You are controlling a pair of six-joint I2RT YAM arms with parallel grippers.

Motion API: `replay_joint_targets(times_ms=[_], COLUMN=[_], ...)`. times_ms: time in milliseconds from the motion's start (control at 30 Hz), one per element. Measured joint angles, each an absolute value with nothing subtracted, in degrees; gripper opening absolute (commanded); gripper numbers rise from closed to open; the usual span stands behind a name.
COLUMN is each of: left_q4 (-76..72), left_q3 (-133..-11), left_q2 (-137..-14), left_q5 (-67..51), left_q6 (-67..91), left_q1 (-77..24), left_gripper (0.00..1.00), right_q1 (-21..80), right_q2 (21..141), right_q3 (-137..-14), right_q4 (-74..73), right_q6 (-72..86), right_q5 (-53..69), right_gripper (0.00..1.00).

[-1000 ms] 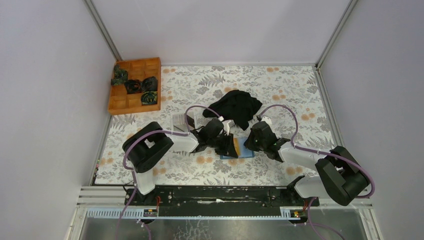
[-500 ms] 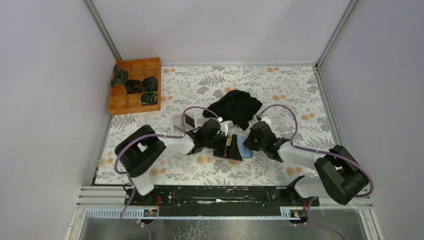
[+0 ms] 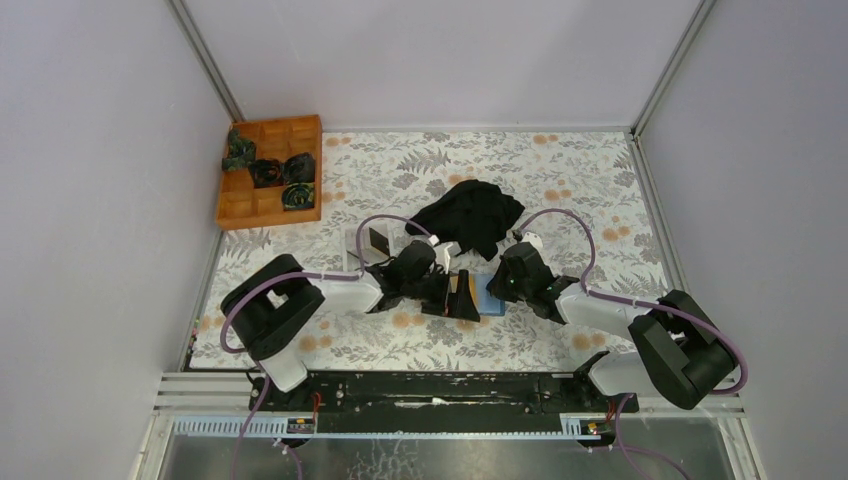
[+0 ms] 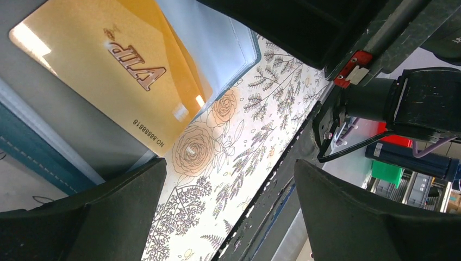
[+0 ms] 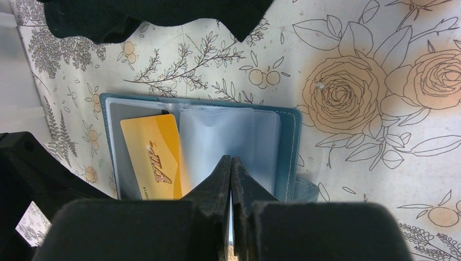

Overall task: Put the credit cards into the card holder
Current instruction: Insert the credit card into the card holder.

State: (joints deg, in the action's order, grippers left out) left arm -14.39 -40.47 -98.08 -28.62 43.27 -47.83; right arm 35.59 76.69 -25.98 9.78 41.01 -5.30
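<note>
Floral worktop carries everything. Black cloth lies bunched just beyond both hands, on the side away from the arm bases. Wooden tray w/ compartments sits well off to the far left of L hand. White tray is near L hand's wrist side, w/ a black card in it. Card holder lies open and flat btwn the two hands, directly under R hand. Gold card lies on the holder's page nearest L hand, one edge under a clear sleeve. L hand: fingers spread wide, nothing in them, gold card just ahead. R hand: fingers pressed together, tips on the holder's middle; can't tell if a sleeve is pinched.
</note>
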Motion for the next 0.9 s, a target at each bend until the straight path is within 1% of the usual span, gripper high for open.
replay_joint_targets(times_ms=[367, 800, 833, 900], left_q4=[-13.5, 0.5, 1.3, 2.6], left_q3=[-38.9, -37.7, -37.7, -37.8], left_q2=[-95.4, -86.1, -85.7, -85.2], left_q5=[-25.7, -11.9, -11.2, -10.0], left_q6=[44.0, 43.7, 43.5, 43.1], left_q1=[-47.8, -47.8, -47.8, -47.9], left_gripper=[1.0, 1.0, 0.96, 0.76], right_q1=[35.6, 35.6, 35.6, 35.6], right_q2=[76.7, 76.7, 76.7, 76.7], right_q3=[-26.0, -26.0, -26.0, -26.0], right_q4=[9.8, 9.8, 9.8, 9.8], right_q6=[41.0, 41.0, 41.0, 41.0], right_q5=[-5.3, -5.3, -5.3, -5.3], right_gripper=[0.0, 0.0, 0.0, 0.0])
